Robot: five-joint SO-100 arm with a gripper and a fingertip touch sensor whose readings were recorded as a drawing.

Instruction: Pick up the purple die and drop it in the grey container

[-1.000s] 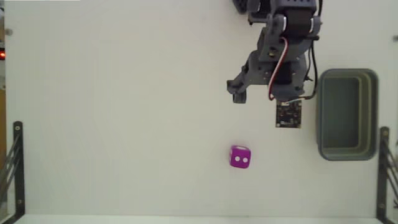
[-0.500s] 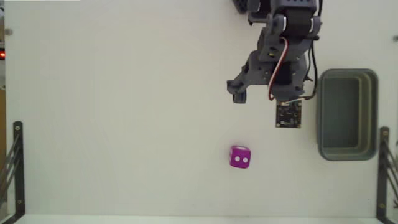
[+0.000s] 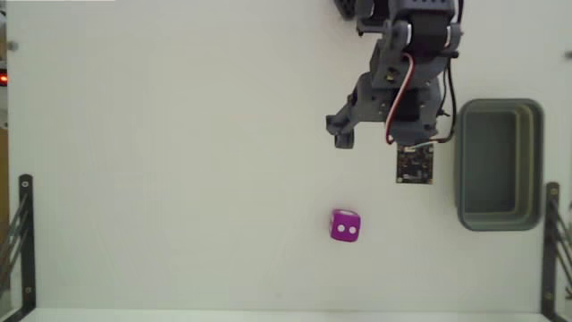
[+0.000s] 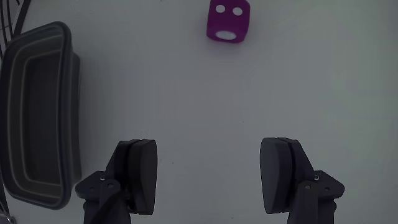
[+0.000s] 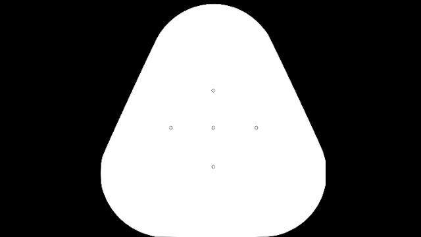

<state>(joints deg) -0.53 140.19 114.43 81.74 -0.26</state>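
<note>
Reaching down from the top edge of the fixed view, the arm (image 3: pixel 407 67) hangs over the white desk (image 3: pixel 179 161), unchanged from a second ago. The pincer (image 4: pixel 211 171) stands wide apart, holding nothing. The purple die (image 3: pixel 345 226) lies on the desk ahead of it, well apart from the grey container (image 3: pixel 499 164).

White table under even light

The plain white table (image 3: pixel 179 161) fills the fixed view; black metal brackets (image 3: pixel 22 237) stand at both lower edges.
</note>
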